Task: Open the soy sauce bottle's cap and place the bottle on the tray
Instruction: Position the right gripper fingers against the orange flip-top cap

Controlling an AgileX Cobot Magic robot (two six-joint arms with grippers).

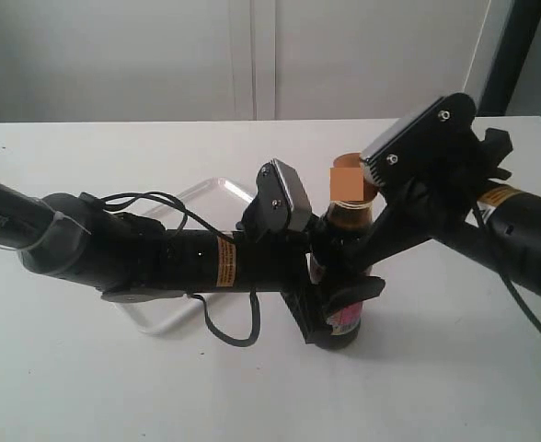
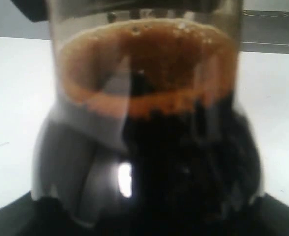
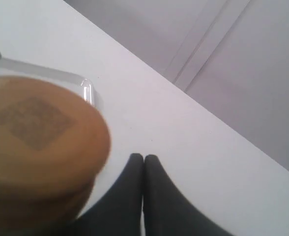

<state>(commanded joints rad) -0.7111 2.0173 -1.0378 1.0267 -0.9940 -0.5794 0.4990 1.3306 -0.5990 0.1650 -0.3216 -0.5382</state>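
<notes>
The soy sauce bottle (image 1: pixel 348 224) stands upright on the white table, right of the tray (image 1: pixel 208 191). My left gripper (image 1: pixel 338 316) is shut on its lower body, just above the pink label. In the left wrist view the bottle (image 2: pixel 149 123) fills the picture, dark liquid with a brown foam ring. The golden-orange cap (image 1: pixel 349 181) sits down on the neck. My right gripper (image 3: pixel 143 158) is shut with nothing between its fingers, and it reaches past the cap (image 3: pixel 36 147), close beside it. I cannot tell whether they touch.
The left arm (image 1: pixel 160 253) lies across the tray and hides most of it; one tray corner (image 3: pixel 71 78) shows in the right wrist view. The right arm (image 1: pixel 505 230) comes in from the right. A pale wall stands behind the table.
</notes>
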